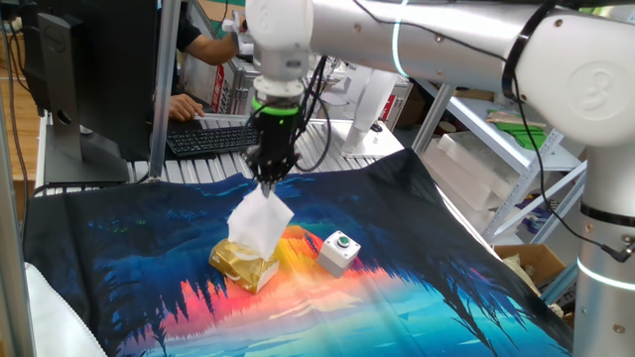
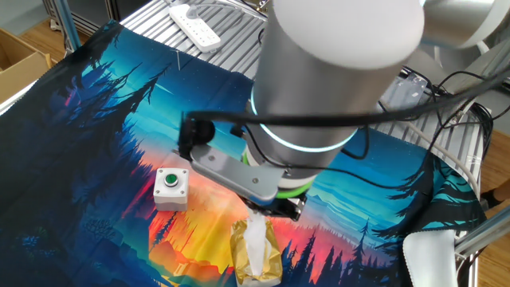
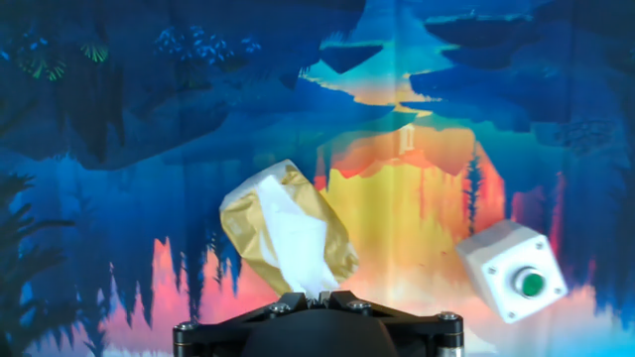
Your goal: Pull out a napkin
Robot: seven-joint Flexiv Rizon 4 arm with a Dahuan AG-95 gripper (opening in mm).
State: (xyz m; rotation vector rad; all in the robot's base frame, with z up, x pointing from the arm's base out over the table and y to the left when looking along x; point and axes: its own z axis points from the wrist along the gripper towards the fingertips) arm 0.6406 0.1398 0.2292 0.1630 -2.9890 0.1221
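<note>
Nearest the front edge of the counter, in one of the fixed views, sits the golden packet (image 1: 244, 264), lying flat on the forest-print cloth (image 1: 129, 258) with its slot facing up. Out of that slot rises the napkin (image 1: 261, 222), drawn into a white cone whose tip is pinched in the gripper (image 1: 269, 184); the fingers are clamped together on the paper. The gripper stands almost straight above the packet, so the napkin's long axis runs close to vertical from slot to fingertips, leaning slightly toward the back edge. Its lower end is not yet free of the packet, so a further straight lift along that axis looks like what remains. Just beside the packet, toward the right edge, rests the white button box (image 1: 338, 251), apart from both.
</note>
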